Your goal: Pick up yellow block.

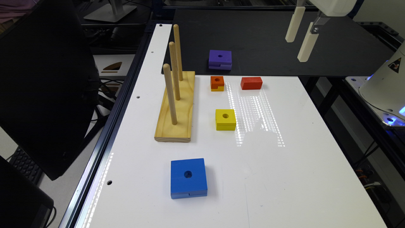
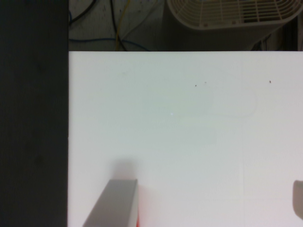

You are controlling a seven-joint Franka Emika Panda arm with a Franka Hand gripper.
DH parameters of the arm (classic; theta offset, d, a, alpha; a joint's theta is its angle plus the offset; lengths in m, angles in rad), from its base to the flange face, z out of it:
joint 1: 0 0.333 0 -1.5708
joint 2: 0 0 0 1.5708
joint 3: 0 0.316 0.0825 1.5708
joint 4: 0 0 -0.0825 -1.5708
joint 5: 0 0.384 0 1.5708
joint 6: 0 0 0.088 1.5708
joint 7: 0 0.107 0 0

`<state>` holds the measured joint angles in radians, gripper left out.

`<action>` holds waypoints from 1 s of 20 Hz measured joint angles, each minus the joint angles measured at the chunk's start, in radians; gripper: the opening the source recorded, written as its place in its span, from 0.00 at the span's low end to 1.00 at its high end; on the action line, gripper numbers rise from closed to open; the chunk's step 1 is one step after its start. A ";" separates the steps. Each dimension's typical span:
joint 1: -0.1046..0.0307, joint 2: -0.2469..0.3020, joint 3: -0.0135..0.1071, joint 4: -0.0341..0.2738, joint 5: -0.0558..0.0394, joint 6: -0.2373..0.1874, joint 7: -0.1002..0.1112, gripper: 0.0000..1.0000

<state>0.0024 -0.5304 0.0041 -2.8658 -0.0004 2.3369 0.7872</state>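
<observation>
So the all-yellow square wooden block with the round centre hole (image 1: 225,119) sits flat on the white table (image 1: 284,177), hole up, well below the claw (image 1: 300,39) and off toward the exterior view's left. It's got open space on its sides, so an easy top-down grab I'd guess. The claw hangs high with fingers spread and nothing in them, looks like it's parked before the reach.

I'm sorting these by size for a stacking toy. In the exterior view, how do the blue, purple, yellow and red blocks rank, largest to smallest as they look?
1. blue block, clearly largest, though nearest the camera.
2. purple block and yellow block: they look alike, and purple lies farther back, so I won't rank them.
3. red block, smallest showing.
</observation>
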 joint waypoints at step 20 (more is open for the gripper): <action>0.021 0.003 0.015 0.028 0.0037 0.003 0.021 1.00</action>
<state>0.0238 -0.5278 0.0190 -2.8379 0.0033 2.3396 0.8078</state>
